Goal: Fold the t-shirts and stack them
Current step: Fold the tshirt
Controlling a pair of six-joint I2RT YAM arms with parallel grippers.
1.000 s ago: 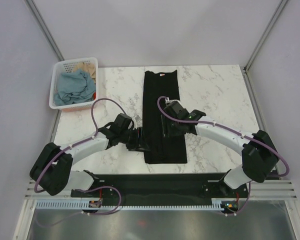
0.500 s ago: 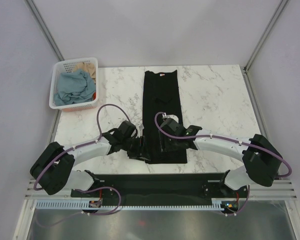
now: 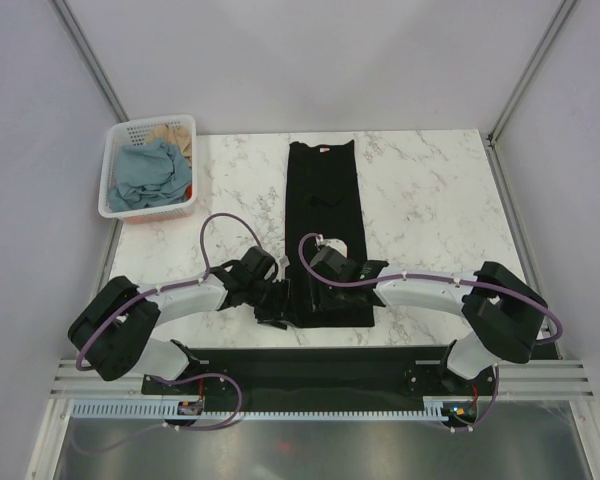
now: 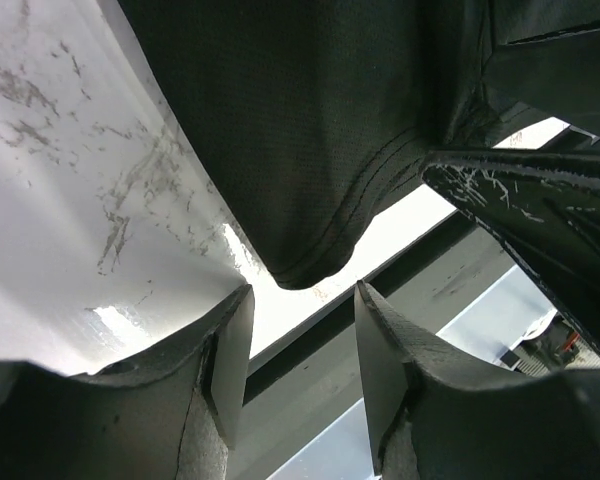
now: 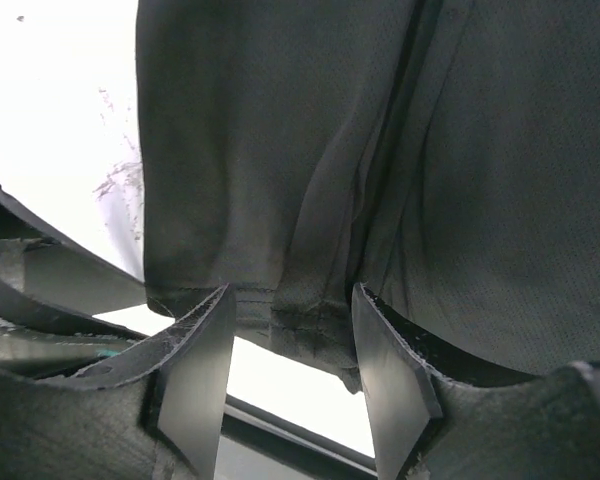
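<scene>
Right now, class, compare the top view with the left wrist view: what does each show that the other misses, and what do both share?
Only the top view: the white basket holding a blue shirt and a tan shirt, and the pink neck label on the black shirt. Only the left wrist view: the left gripper, jaws open, with the black shirt's hem corner just past its fingertips. Both: the black shirt and the marble table.

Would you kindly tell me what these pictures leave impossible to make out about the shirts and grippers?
- Top view: parts of the black t-shirt, covered by the left gripper and right gripper.
- Top view: what lies under the blue shirt in the basket; the pile hides it.
- Top view: the neck label, too small to read.
- Wrist views: the shirt's far end, cut off by the frame.
</scene>
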